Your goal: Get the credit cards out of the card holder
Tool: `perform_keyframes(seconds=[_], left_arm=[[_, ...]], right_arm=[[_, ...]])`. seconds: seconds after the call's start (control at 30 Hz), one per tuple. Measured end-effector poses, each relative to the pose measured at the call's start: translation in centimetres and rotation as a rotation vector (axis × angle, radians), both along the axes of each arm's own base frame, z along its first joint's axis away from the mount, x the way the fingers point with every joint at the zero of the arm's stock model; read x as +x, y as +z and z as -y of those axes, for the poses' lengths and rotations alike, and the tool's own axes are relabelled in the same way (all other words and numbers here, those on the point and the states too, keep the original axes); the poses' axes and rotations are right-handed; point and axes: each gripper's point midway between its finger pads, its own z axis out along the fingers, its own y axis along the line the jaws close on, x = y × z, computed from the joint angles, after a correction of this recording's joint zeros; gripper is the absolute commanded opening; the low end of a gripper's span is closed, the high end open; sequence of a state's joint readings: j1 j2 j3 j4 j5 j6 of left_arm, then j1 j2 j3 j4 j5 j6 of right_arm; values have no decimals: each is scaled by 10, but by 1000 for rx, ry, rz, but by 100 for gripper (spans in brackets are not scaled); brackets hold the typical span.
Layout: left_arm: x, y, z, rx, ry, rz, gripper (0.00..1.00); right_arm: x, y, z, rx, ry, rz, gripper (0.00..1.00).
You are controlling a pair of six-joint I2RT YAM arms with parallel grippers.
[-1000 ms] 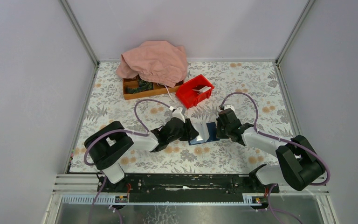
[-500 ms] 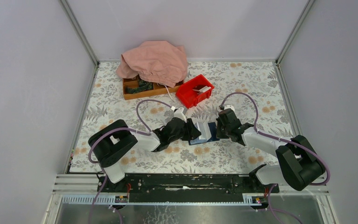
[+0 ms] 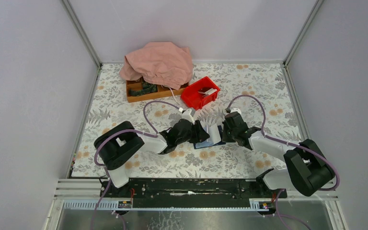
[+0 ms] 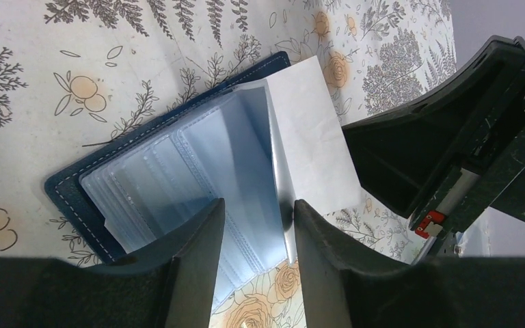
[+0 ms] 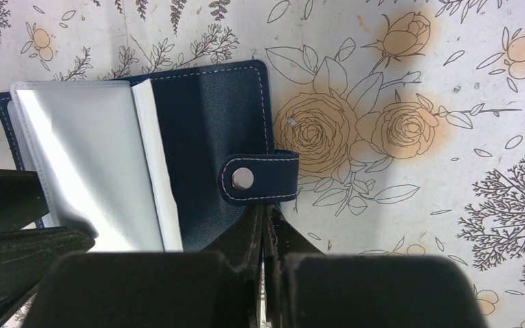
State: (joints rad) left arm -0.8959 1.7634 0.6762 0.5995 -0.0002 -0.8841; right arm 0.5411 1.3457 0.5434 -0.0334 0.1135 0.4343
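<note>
The card holder point(image 3: 214, 135) lies open on the flowered table between the arms: a navy cover point(image 5: 208, 137) with a snap strap point(image 5: 260, 178) and a stack of clear glossy sleeves point(image 4: 178, 178). One white leaf point(image 4: 311, 137) stands up from the fold. My left gripper point(image 4: 258, 232) is open over the sleeves, and the raised leaf's edge sits close to its right finger point(image 4: 328, 260). My right gripper point(image 5: 265, 225) is shut, its tips resting on the cover's edge just below the strap. I cannot make out any credit cards apart from the sleeves.
A red bin point(image 3: 199, 96) holding light flat pieces sits behind the holder. Further back left is a wooden tray point(image 3: 139, 93) partly under a pink cloth point(image 3: 158, 60). The right gripper's black body point(image 4: 451, 137) is close beside the raised leaf. Walls enclose the table point(image 3: 258, 86).
My left gripper has slid right over the open holder, and the raised leaf has swung toward the right gripper. The right gripper has stayed put.
</note>
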Motion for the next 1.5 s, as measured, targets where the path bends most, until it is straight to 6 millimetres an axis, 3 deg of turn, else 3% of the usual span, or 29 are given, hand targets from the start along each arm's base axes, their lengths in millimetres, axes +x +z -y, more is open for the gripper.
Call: perform_keyframes(seconds=[0.2,0.57,0.93,1.27,1.5], left_arm=[[4,4,5,-11,-3,7,49],[9,9,17,-27,-19,9,49],[17,28,37,-77,-50,31,50],[16,-1,46,-53,-82,-17,51],[17,-2,53,-61,-98,-23,51]], right_arm=[[-5,5,4,15,-2,29,0],[-1,50,8,109,-24,230,0],[-1,60,8,148,-26,295,0],[-3,65,11,164,-32,330,0],[-1,71,7,189,-20,363,0]])
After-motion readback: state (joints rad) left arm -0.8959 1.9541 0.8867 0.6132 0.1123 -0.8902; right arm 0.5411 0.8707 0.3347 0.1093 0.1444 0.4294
